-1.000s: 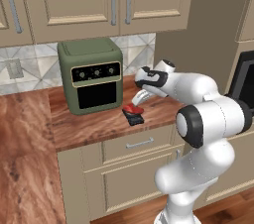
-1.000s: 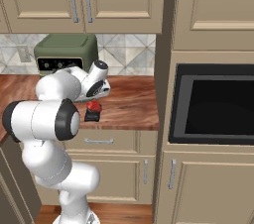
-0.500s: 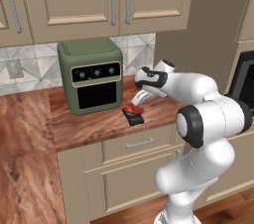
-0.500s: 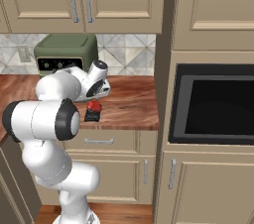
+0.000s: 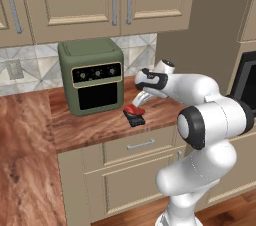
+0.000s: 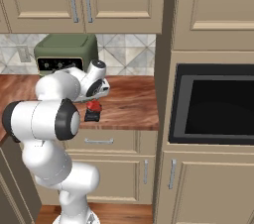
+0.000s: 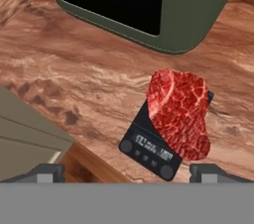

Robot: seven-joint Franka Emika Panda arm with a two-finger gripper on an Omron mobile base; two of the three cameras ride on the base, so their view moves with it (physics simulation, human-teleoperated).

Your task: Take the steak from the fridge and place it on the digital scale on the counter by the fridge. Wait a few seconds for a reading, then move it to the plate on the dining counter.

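Hand view: steak [image 7: 179, 112] unmoved on digital scale [image 7: 149, 148].

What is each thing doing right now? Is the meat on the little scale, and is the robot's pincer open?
steak: lying flat on the scale, not held
digital scale: on the counter, display showing
pincer: open, above the steak
green toaster oven: door closed
black oven: door closed

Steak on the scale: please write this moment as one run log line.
phase: weighing | steak: lying on digital scale | gripper: open, above, apart | next: plate, likely
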